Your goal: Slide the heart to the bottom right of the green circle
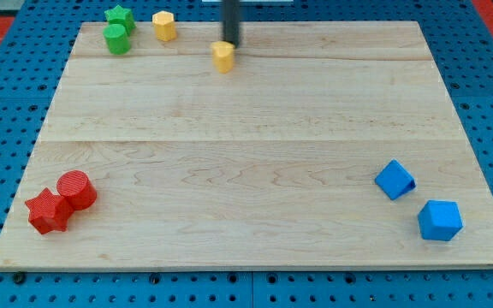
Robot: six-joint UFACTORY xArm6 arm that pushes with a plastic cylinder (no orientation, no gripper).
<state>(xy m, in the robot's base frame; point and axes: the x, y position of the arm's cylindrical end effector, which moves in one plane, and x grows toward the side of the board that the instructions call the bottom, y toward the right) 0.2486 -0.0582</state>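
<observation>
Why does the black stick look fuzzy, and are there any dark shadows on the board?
In the camera view, my tip looks soft-edged and a bit blurred just above the yellow heart; the light is even, so blocks like the red cylinder cast only faint shadows; the wooden board shows no strong glare.

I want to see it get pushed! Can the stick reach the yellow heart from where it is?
Probably yes. My tip is already right at the yellow heart, on its top side in the view, with nothing between them. The yellow hexagon and green circle sit off to the view's left.
</observation>
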